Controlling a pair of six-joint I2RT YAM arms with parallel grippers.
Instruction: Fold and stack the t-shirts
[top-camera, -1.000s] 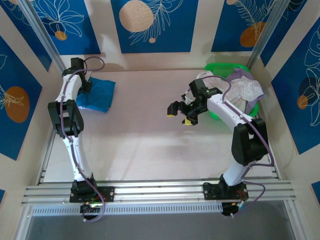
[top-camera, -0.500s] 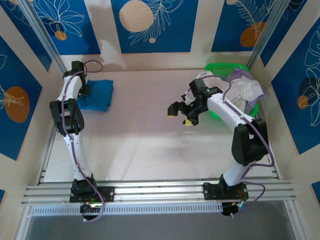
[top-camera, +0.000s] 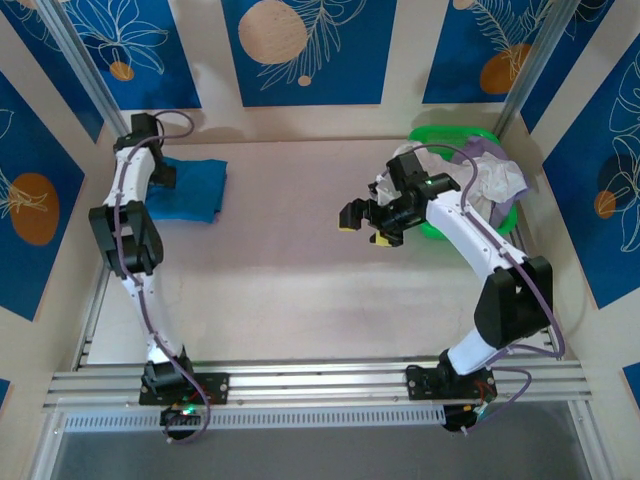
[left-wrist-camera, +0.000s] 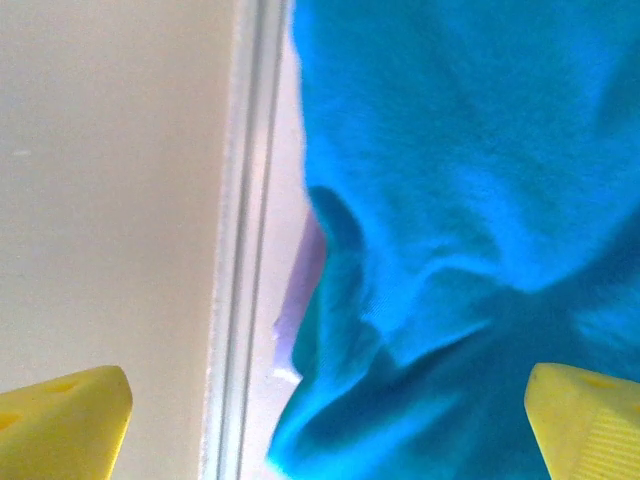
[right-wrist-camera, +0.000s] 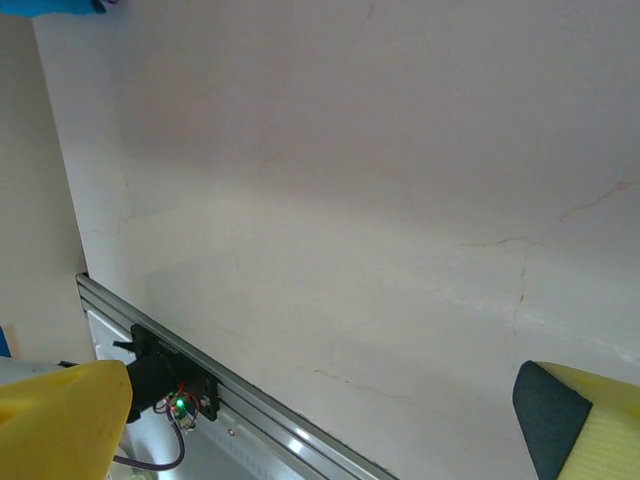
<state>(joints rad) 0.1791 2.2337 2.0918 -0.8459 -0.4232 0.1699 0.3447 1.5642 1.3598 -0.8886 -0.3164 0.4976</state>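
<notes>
Bright even light, soft shadows, blurred wrist close-ups

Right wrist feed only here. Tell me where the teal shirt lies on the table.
Observer: The teal t-shirt lies as a compact folded patch at the far left corner of the table.
Operator: Give me the left gripper's state.
Observer: The left gripper hangs over that shirt's edge, jaws wide apart, with no cloth clamped.
Operator: Now report the other shirts.
Observer: A heap of pale shirts sits in the green basket at the far right corner, spilling over its rim.
</notes>
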